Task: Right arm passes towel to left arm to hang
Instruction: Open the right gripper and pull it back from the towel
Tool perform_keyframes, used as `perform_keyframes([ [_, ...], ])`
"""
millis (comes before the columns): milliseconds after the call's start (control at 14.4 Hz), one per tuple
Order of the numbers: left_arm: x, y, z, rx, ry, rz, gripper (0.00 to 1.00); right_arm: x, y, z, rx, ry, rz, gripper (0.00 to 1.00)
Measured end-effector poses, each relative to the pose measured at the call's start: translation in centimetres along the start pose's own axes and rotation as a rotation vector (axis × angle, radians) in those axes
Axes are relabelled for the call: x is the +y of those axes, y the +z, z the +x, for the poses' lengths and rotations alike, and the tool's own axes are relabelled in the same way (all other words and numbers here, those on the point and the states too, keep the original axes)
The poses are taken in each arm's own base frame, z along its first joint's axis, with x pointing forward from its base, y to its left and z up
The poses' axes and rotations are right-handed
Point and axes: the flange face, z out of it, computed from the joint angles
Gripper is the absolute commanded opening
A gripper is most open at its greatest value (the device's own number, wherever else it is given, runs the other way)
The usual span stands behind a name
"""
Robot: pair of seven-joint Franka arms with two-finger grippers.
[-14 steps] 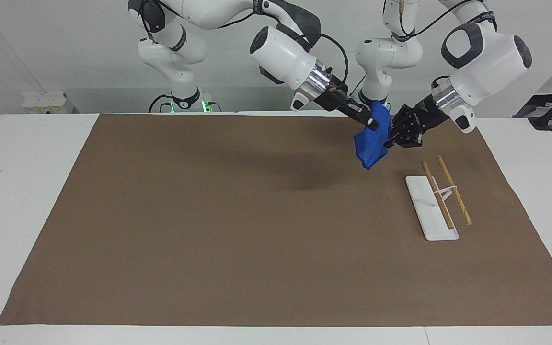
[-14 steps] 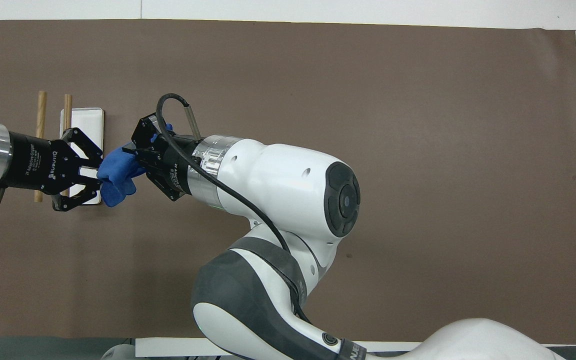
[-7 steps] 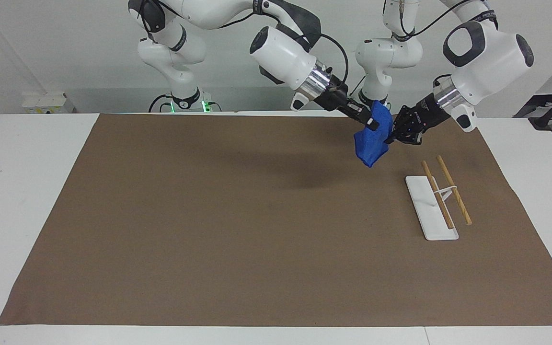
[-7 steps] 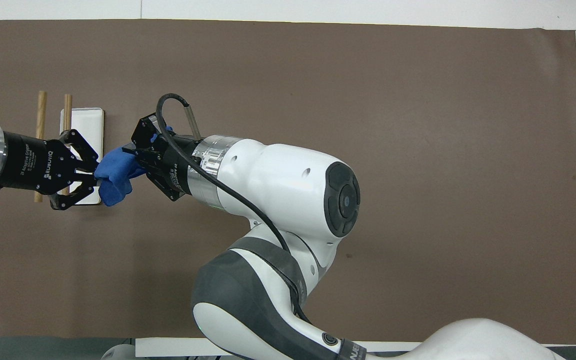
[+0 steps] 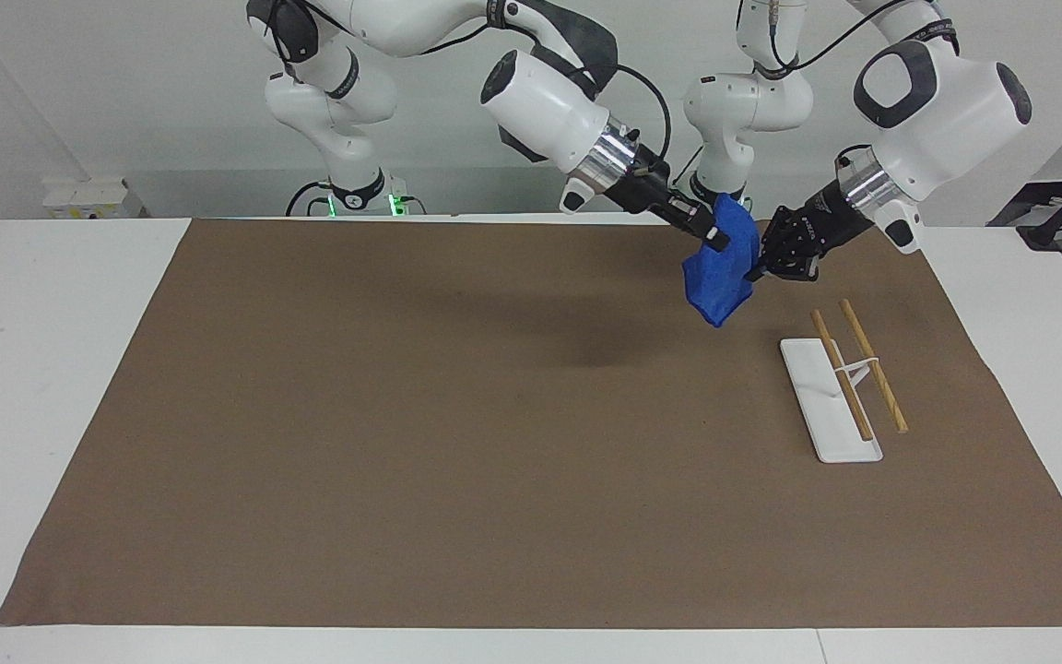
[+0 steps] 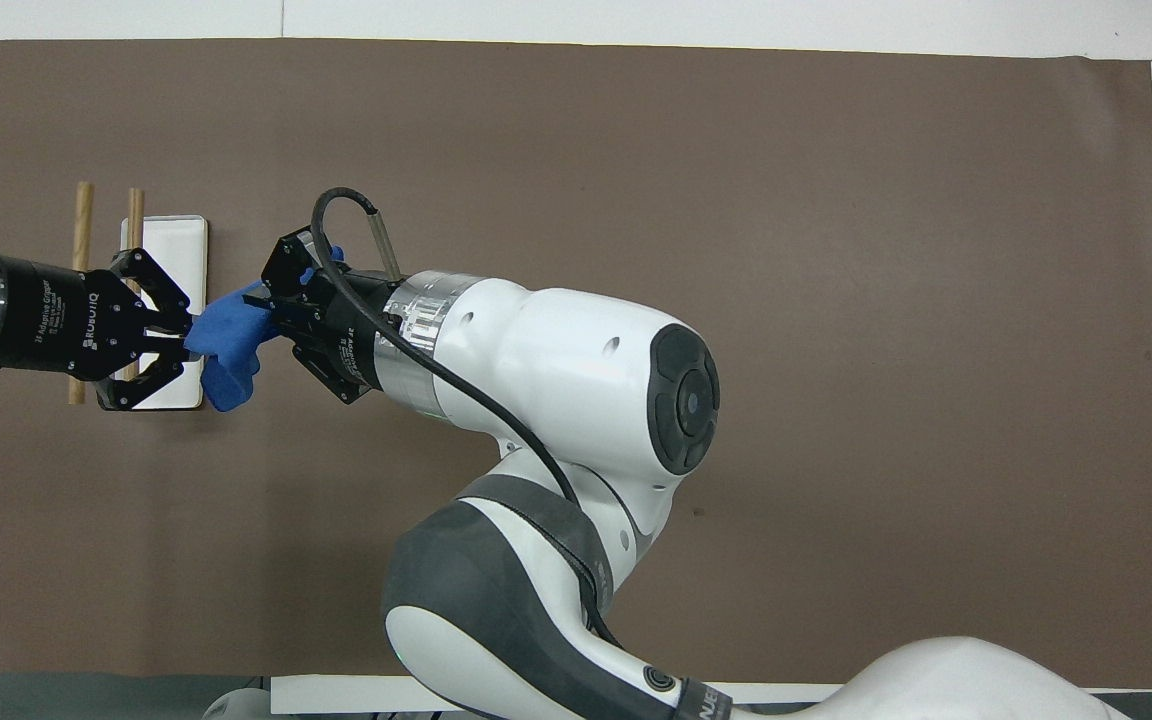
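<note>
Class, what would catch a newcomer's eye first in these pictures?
The bright blue towel hangs in mid-air over the brown mat, between the right gripper and left gripper, both gripping it. Close by on the mat, toward the left arm's end, stands a white rack with two wooden rods.

Bright blue towel (image 5: 720, 277), brown mat (image 5: 457, 443)
</note>
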Motion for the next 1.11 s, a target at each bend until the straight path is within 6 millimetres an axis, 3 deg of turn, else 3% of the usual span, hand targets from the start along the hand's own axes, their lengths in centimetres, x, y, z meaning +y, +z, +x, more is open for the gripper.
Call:
perform_keyframes([
  [485,1.0,-1.1,0.2,0.016,0.061,-0.089,0.0,0.0,0.0,0.0,0.001,-0.044,-0.001,1.0],
  [693,1.7,-2.0,1.5,0.041,0.205,-0.149,0.0,-0.2,-0.1,0.7,0.012,-0.139,0.003,1.0],
  [901,2.2,-2.7,2.9,0.104,0.433,-0.163,0.0,-0.1,-0.3,3.5,0.062,-0.296,-0.015,1.0],
  [1109,2.8,-3.6,3.7,0.218,0.683,-0.118,0.0,1.0,-1.3,8.0,0.125,-0.484,-0.146,1.0],
])
